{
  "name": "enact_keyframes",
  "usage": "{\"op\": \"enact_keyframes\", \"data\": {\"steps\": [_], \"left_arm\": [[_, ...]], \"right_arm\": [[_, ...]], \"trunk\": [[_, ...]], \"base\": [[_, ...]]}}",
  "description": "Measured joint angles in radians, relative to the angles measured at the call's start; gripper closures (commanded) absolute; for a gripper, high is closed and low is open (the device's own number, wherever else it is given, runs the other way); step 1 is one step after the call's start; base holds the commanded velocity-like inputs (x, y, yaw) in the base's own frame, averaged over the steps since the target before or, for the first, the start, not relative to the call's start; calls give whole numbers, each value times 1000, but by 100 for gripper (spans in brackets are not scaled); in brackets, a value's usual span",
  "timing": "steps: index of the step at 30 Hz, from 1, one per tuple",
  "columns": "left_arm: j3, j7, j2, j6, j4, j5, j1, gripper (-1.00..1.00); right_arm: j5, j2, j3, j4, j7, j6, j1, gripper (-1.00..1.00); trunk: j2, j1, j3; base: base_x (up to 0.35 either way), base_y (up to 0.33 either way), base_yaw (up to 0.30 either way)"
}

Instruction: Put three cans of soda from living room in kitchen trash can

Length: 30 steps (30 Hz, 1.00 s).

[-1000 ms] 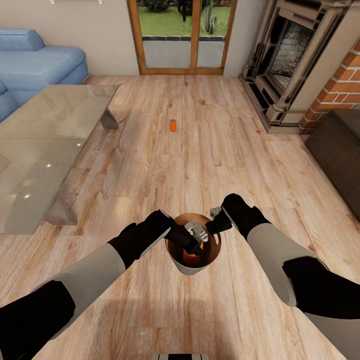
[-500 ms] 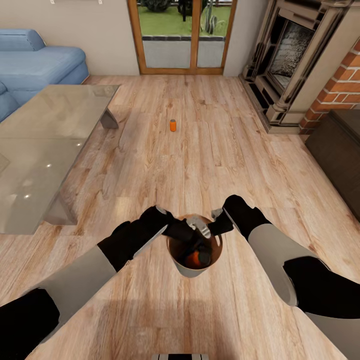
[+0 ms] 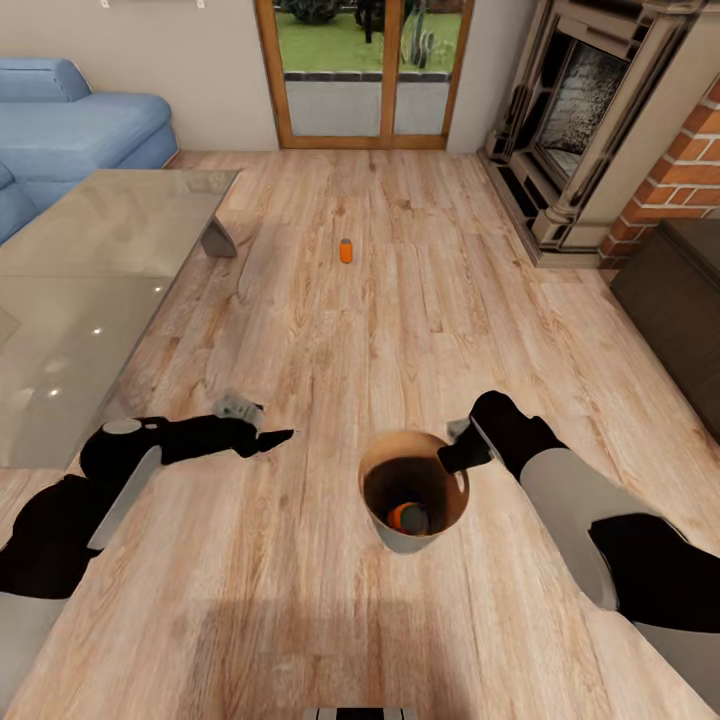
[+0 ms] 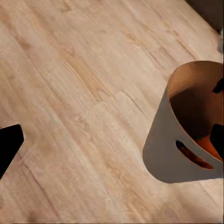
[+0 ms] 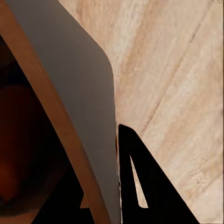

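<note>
The right gripper (image 3: 462,458) is pinching the rim of the tash can (image 3: 440,520), one of its fingers (image 5: 140,186) lying against the grey outer wall. One can of soda (image 3: 404,516) is lying inside; another can of soda (image 3: 346,250) is standing far off on the floor (image 3: 330,350). The left gripper (image 3: 270,437) is hanging to the left, empty, whether spread or pressed I cannot tell. With such an edge grip, the bucket is at risk of tilting and spilling if carried or jolted

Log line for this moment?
left claw: apart from bin | right claw: on trash can rim | one soda can inside | another on floor
</note>
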Motion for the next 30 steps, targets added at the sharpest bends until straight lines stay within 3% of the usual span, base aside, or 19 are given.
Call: {"op": "enact_keyframes", "data": {"steps": [1, 2, 4, 5, 6, 7, 8, 10, 16, 22, 30], "left_arm": [[16, 35, -1, -25, 13, -19, 15, -100], [38, 115, -10, -80, 53, -55, 44, -100], [61, 278, -48, -221, 214, -93, 94, -100], [65, 311, -59, -265, 270, -96, 102, -100], [69, 357, -80, -354, 363, -104, 113, -100], [74, 399, -106, -488, 498, -109, 123, -100], [75, 409, -113, -532, 550, -110, 125, -100], [73, 406, -111, -520, 541, -106, 114, -100], [73, 406, -109, -514, 539, -106, 100, -100], [73, 406, -109, -514, 539, -106, 100, -100], [74, 391, -104, -497, 535, -107, 93, -100]], "right_arm": [[21, -11, 4, 0, 0, -4, 1, 100], [15, -34, 2, 0, 2, -2, 2, 100], [-13, -83, -3, 0, 3, 3, 5, 100], [1, -96, -2, 0, 1, 0, 6, 100], [-2, -119, -11, 0, 1, 1, 8, 100], [-13, -152, -38, -1, 5, 4, 18, 100], [7, -165, -47, -1, 5, -1, 26, 100], [81, -162, -47, -5, 5, -31, 38, 100], [187, -164, -54, -2, 5, -37, 36, 100], [230, -164, -55, -2, 5, -27, 36, 100], [258, -173, -58, -7, 8, -21, 20, 100]], "trunk": [[0, 0, 0], [0, 0, 0], [0, 0, 0], [0, 0, 0], [0, 0, 0], [0, 0, 0], [0, 0, 0], [0, 0, 0], [0, 0, 0], [0, 0, 0], [0, 0, 0]], "base": [[0, 0, 0], [0, 0, 0], [0, 0, 0], [0, 0, 0], [0, 0, 0], [0, 0, 0], [68, 0, 0], [61, 0, 0], [57, 0, 0], [57, 0, 0], [38, 0, 0]]}}
